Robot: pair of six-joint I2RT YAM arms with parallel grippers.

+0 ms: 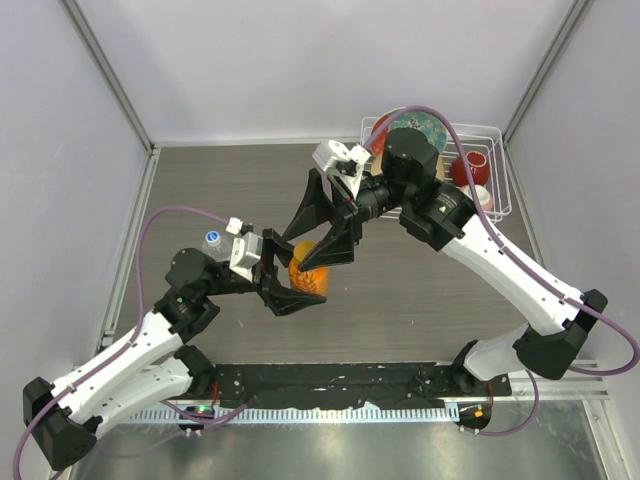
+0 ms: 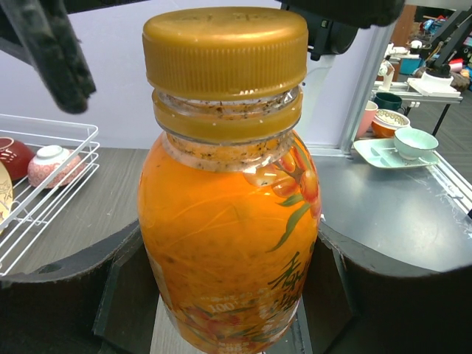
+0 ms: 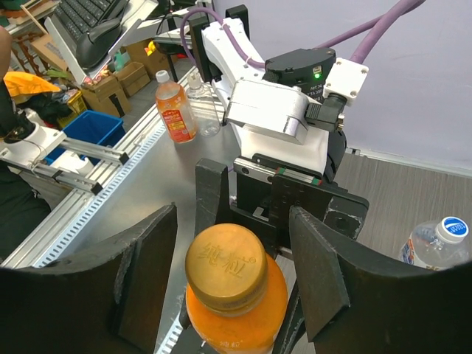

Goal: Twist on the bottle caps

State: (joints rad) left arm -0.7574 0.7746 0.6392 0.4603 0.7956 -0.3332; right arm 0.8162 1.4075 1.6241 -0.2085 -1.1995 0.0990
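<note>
Mid table point(image 1: 430, 300), left gripper point(image 1: 298, 292) grasps orange bottle point(image 2: 228, 243); right gripper point(image 3: 232, 232) gapes around its cap point(image 3: 226, 267).

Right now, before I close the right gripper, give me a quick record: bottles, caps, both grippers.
orange bottle: upright, held low on its body
amber cap: sitting on the orange bottle's neck; how tight, cannot tell
left gripper: shut on the orange bottle
right gripper: open, fingers either side of the amber cap, gaps on both sides
clear bottle: upright on the table, apart from both grippers
white cap: on the clear bottle
</note>
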